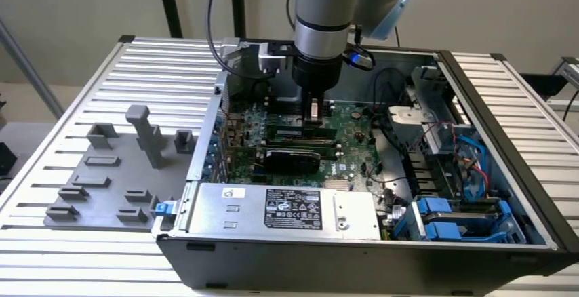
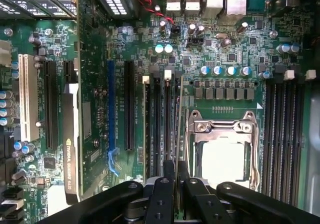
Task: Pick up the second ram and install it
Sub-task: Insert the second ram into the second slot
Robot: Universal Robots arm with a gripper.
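the second ram (image 2: 179, 134) is held edge-on between the closed fingers of the gripper (image 2: 177, 184) over a narrow slot beside the cpu socket (image 2: 225, 149), its lower edge hidden against the motherboard (image 2: 240, 49).

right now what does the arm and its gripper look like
The arm is a round silver-grey tube with a pale blue cap on the joint beside it. Below it sits a black cylindrical wrist section with a small silver-white box on one side. Black cables loop down behind it. The gripper has black fingers built from linked bars with round pivot bolts.
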